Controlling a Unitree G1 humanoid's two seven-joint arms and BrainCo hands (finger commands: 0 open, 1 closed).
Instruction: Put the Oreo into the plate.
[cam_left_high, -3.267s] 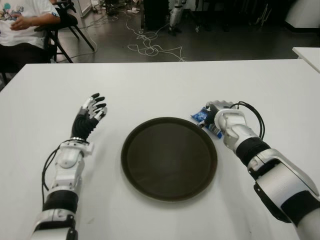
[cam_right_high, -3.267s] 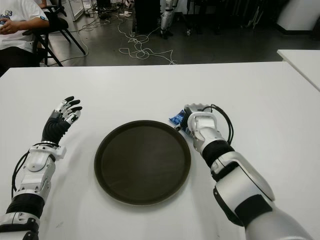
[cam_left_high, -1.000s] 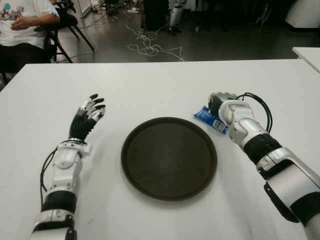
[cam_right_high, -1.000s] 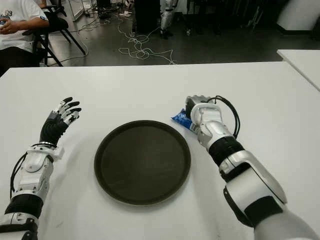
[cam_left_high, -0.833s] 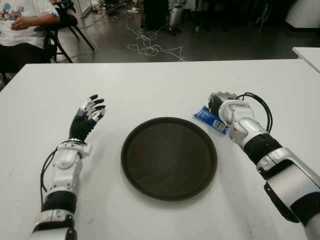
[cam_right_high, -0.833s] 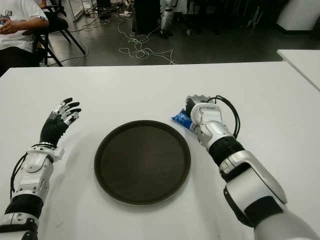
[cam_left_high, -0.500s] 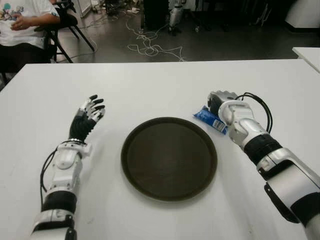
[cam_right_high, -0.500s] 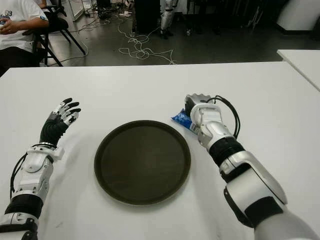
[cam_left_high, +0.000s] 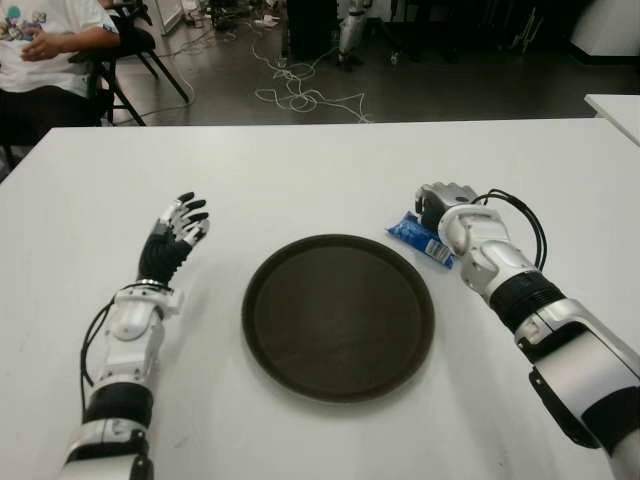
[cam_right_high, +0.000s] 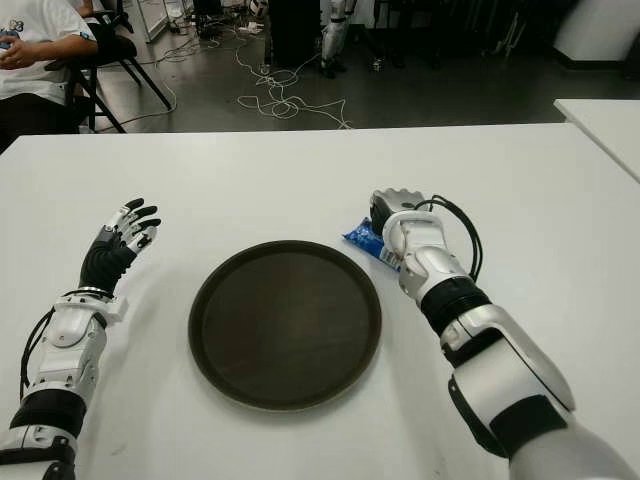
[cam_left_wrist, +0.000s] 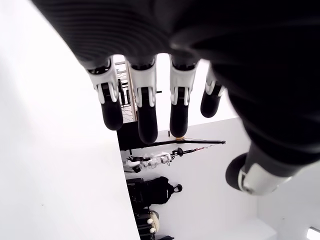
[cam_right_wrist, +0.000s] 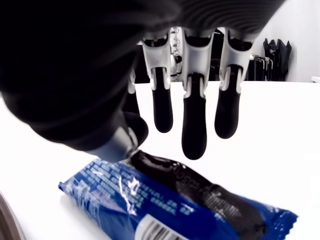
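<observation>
The task is judged to be at its start. The Oreo, a blue wrapped pack, is seen lying on the white table, just off the far right rim of the dark round plate, and nothing is seen inside the plate. The right hand is placed over the right end of the pack. In the right wrist view its fingers are extended and hang above the wrapper with a gap under them, while the thumb is set down at the pack's edge; no closed hold is shown, so the pack is taken as not yet grasped. What is left, by this reading, is the closing of the fingers on the pack, its lift, its carry leftward over the rim, and its release in the plate.

The left hand is shown to the left of the plate, fingers spread and nothing held.

On the wrapper, white print and part of a barcode are visible, but no word can be read. No other legible writing is found.
</observation>
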